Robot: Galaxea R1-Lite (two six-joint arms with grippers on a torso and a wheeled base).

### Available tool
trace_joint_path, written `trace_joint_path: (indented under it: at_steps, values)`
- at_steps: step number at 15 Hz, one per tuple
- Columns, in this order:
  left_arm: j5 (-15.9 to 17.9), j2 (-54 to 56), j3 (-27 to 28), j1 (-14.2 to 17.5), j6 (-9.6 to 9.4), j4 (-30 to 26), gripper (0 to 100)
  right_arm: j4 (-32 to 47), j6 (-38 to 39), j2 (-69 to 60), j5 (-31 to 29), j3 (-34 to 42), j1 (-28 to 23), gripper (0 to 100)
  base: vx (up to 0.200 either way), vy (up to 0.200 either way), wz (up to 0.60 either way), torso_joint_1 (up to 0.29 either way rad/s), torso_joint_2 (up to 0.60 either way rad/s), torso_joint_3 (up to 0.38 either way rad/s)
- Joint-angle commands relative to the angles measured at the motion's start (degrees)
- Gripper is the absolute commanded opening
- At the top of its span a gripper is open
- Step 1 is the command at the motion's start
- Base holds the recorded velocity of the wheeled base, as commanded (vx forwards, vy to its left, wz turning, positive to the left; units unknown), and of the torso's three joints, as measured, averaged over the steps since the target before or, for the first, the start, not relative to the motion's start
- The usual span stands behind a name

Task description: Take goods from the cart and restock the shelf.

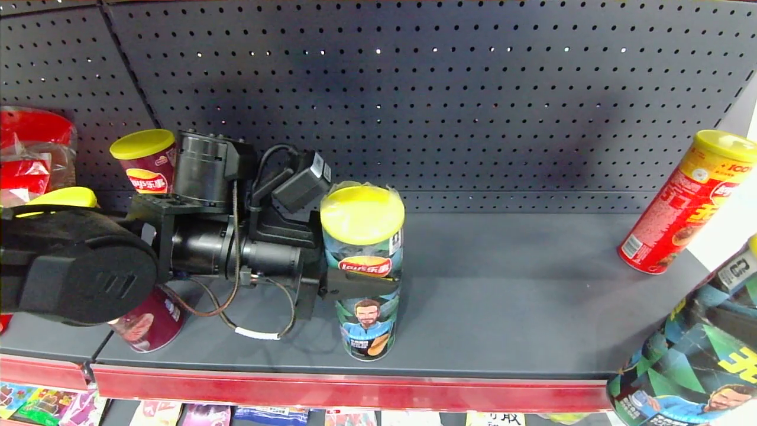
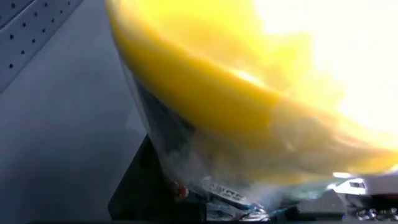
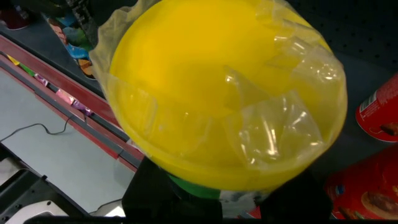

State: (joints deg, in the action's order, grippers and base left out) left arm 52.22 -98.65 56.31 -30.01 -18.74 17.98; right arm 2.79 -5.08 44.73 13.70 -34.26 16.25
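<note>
Head view: high, facing forward and down onto shelf (image 1: pixel 502 296) and pegboard (image 1: pixel 414 89); middle range.
Left wrist view: hard against middle can (image 2: pixel 249 93), just above its lid, shelf behind.
Right wrist view: close above near can (image 3: pixel 224 99), facing down over its lid.
Shared: each wrist view's can and the shelf also appear in head view.

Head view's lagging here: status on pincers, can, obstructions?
Left pincer shut on blue can, upright on shelf. Right pincer grips second can. Red can far right.
</note>
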Motion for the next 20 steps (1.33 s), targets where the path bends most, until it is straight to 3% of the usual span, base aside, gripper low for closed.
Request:
trace_joint_path:
  at_steps: [1,4,19,20]
  values:
    - [0.60,1.00,-0.67,0.22,-0.42,0.04,0,0.02,-0.01,0.10,0.01,-0.02,0.01,0,0.000,0.000,0.00,0.000,0.00,0.000]
    - [1.21,1.70,-2.87,0.22,-1.48,0.04,0,0.11,-0.01,0.27,0.01,-0.64,0.01,0,0.000,0.000,0.00,0.000,0.00,0.000]
    - [4.82,1.35,-4.98,0.22,-1.57,0.12,0,0.02,-0.01,1.68,0.01,-0.99,0.01,0,0.000,0.000,0.00,0.000,0.00,0.000]
    - [4.73,1.18,-4.98,0.22,-1.65,0.21,100,0.02,-0.01,1.85,0.01,-0.99,0.01,0,0.000,0.000,0.00,0.000,0.00,0.000]
